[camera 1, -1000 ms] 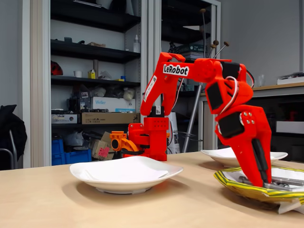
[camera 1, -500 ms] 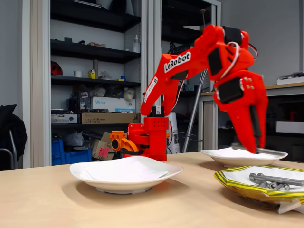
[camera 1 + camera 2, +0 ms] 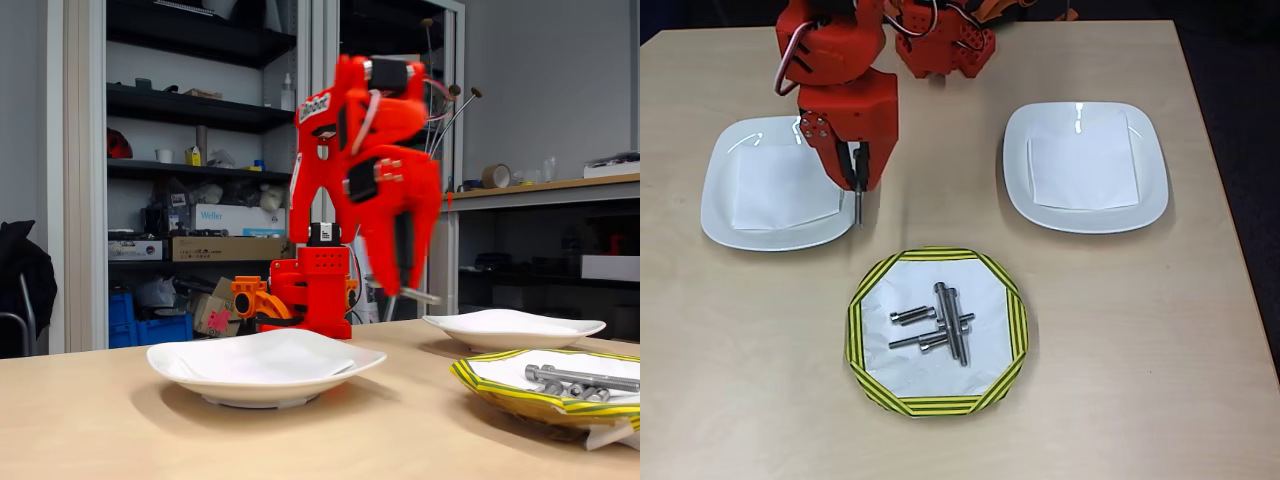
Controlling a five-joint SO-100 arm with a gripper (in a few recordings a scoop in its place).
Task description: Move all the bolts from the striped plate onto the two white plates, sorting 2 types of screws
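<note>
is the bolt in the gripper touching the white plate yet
Apart. In the fixed view the held bolt hangs in the gripper, with background between it and the white plate.

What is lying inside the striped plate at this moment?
Several grey bolts lie in a loose overlapping pile on the white inside of the striped plate; the overlap hides their exact number.

Workshop, cluttered storage shelves (image 3: 190,150), workbench (image 3: 560,185)
</note>
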